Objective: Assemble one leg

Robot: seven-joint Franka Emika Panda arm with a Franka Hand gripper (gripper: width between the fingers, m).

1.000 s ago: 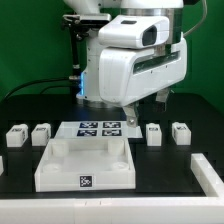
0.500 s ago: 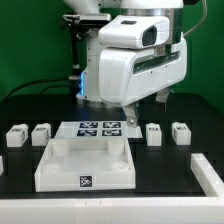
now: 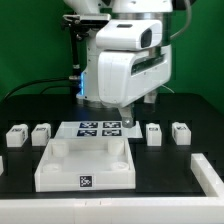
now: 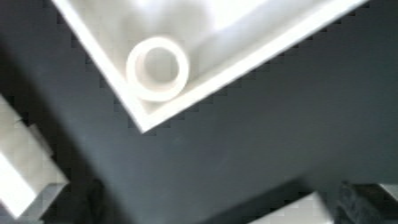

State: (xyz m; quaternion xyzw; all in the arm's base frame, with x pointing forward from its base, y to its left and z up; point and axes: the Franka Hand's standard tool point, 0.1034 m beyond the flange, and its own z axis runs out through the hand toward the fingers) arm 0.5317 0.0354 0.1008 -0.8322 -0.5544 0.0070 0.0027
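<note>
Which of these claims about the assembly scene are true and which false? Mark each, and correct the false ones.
1. Four legs lie on the table, two at the exterior view's left and two at its right. True.
2. The gripper holds a leg. False: it holds nothing, and all four legs lie on the table.
3. In the exterior view the marker board lies behind the large white tray-like piece. True.
4. The tray-like piece carries no tag. False: a square black-and-white tag sits on its front wall.
</note>
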